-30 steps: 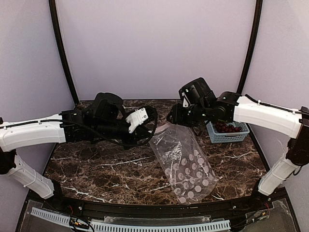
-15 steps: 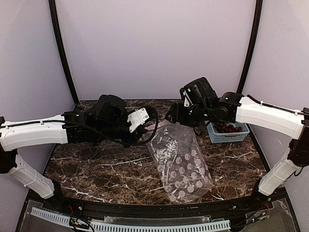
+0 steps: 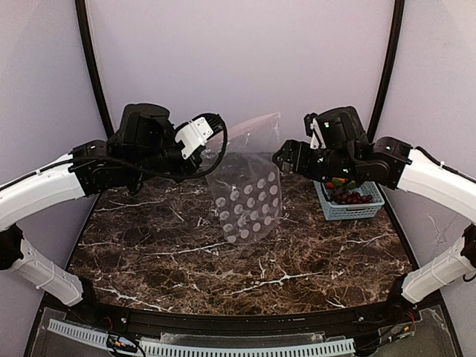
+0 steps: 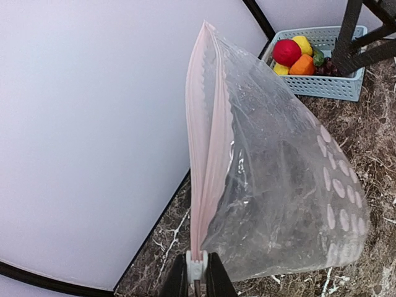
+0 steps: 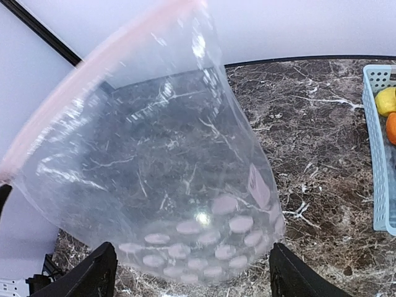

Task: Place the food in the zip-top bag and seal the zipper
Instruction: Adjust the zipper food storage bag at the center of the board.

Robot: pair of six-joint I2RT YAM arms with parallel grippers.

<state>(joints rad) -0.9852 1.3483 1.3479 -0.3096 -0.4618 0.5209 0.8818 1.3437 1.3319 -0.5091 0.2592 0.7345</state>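
The clear dotted zip-top bag (image 3: 249,201) hangs in the air above the table, empty. My left gripper (image 3: 212,152) is shut on the white slider at one end of the pink zipper (image 4: 201,154), and the bag hangs from it (image 4: 197,272). My right gripper (image 3: 284,158) is wide open just right of the bag. In the right wrist view the bag's dotted bottom (image 5: 204,247) hangs in front of the spread fingers (image 5: 102,272). The food lies in the light-blue basket (image 4: 328,86): red apple (image 4: 286,52), yellow piece (image 4: 302,43), orange piece (image 4: 303,65), green piece (image 4: 317,57), grapes (image 3: 349,195).
The basket (image 3: 349,210) stands at the table's right rear, under my right arm. The dark marble table (image 3: 186,253) ends at a black rim, with pale walls behind and at the sides.
My left arm has lifted the bag off the table by its zipper end, so it now hangs upright. My right gripper has moved up and right, away from the bag's corner.
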